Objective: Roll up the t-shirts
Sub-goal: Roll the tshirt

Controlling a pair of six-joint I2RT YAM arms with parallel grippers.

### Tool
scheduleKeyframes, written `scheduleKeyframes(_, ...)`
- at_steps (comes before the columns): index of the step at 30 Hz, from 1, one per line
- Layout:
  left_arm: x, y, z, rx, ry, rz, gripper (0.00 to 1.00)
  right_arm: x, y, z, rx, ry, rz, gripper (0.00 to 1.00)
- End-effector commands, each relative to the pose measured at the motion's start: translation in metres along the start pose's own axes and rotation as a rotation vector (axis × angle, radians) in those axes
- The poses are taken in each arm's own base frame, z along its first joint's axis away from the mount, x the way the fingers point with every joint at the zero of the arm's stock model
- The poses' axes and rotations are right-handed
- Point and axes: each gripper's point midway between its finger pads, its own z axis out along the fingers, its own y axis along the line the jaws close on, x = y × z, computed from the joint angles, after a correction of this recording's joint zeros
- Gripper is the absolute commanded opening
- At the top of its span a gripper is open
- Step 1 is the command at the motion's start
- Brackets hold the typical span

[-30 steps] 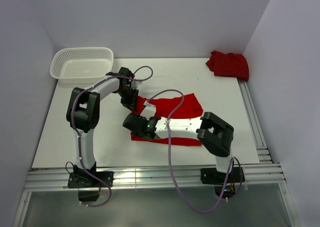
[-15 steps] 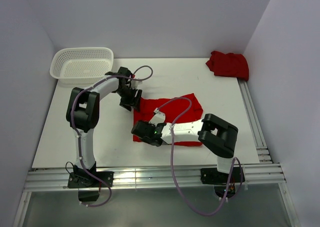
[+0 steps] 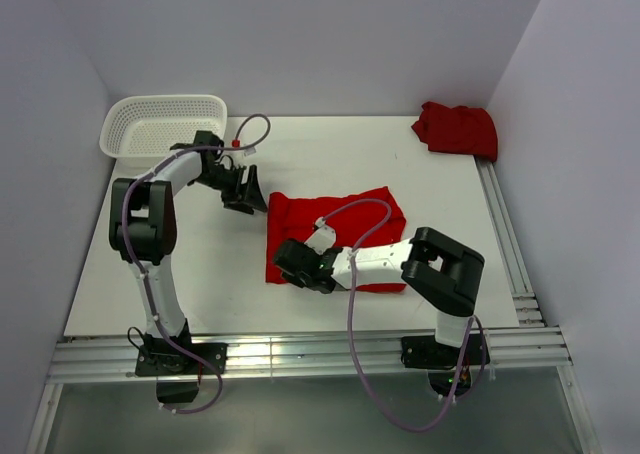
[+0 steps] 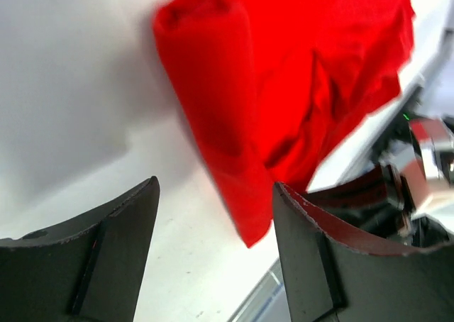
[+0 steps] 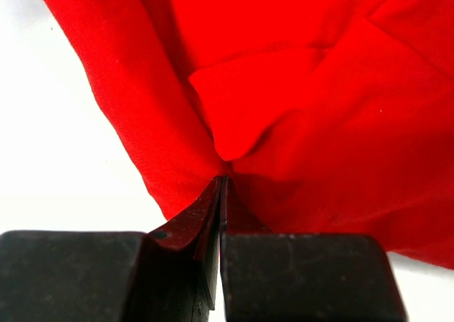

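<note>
right gripper [image 5: 221, 184] pinches the shirt [image 3: 345, 219] at its 7 o'clock edge; left gripper [image 3: 248, 191] gapes empty off its 10 o'clock corner, open surface [image 3: 200, 264] at 9 o'clock.

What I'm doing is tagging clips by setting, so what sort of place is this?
Likely a robotics lab bench: a white table boxed in by plain walls, two robot arms bolted to a metal rail, only red t-shirts and a mesh basket out.

plain white table [image 3: 200, 264], red t-shirt [image 3: 300, 219] lying partly folded around the middle, second red t-shirt [image 3: 457, 129] bunched up in the far right corner, white mesh basket [image 3: 165, 99] sitting far left
</note>
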Motion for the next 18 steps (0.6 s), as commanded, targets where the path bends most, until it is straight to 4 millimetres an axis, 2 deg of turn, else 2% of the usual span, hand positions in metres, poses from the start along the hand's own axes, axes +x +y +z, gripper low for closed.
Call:
scheduleKeyframes(1, 0.015, -0.018, 0.013, 0.17, 0.017, 0.035, 0.7, 0.009, -0.02, 0.004, 0.027, 0.053, -0.006, 0.04)
scheduleKeyframes(7, 0.018, -0.006, 0.038, 0.227, 0.007, -0.045, 0.66, 0.009, -0.027, 0.005, 0.003, 0.083, 0.024, 0.02)
scheduleKeyframes(12, 0.007, -0.005, 0.044, 0.216, -0.025, -0.096, 0.61, 0.009, -0.025, 0.004, -0.018, 0.091, 0.035, 0.02)
scheduleKeyframes(15, -0.001, -0.01, 0.048, 0.193, -0.031, -0.093, 0.55, 0.009, -0.025, 0.006, -0.021, 0.096, 0.031, 0.02)
scheduleKeyframes(17, -0.001, -0.008, 0.052, 0.146, -0.022, -0.099, 0.47, 0.009, -0.024, 0.006, -0.021, 0.097, 0.03, 0.02)
scheduleKeyframes(18, -0.001, -0.012, 0.055, 0.129, -0.008, -0.093, 0.36, 0.009, -0.025, 0.007, -0.021, 0.097, 0.031, 0.01)
